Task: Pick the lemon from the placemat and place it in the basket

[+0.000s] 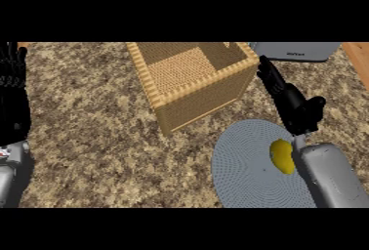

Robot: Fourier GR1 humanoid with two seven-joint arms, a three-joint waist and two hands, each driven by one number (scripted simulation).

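Speckled brown stone tabletop (93,136) fills most of the view, so here's how it looks working out from the right hand (292,105). Its fingers (268,73) are stretched out straight and close together, pinching nothing, pointing up toward the basket's right-hand corner. The lemon (282,156) isn't in them at all: it sits on the round grey placemat (245,166), back behind the fingertips and tucked right against the wrist and forearm.

What could go wrong, I reckon: the hand is past the fruit, so a grab from here closes on air, and sliding the arm back could nudge the lemon and send it rolling off the mat. Those fingertips also look very close to the wicker basket (198,95) rim, so pushing forward risks shoving it.

Room-wise, there's plenty of bare stone on the far side of the basket from the fingers. A grey object (296,50) sits just beyond them at the top edge. The left hand (13,93) rests open way over at the opposite edge.
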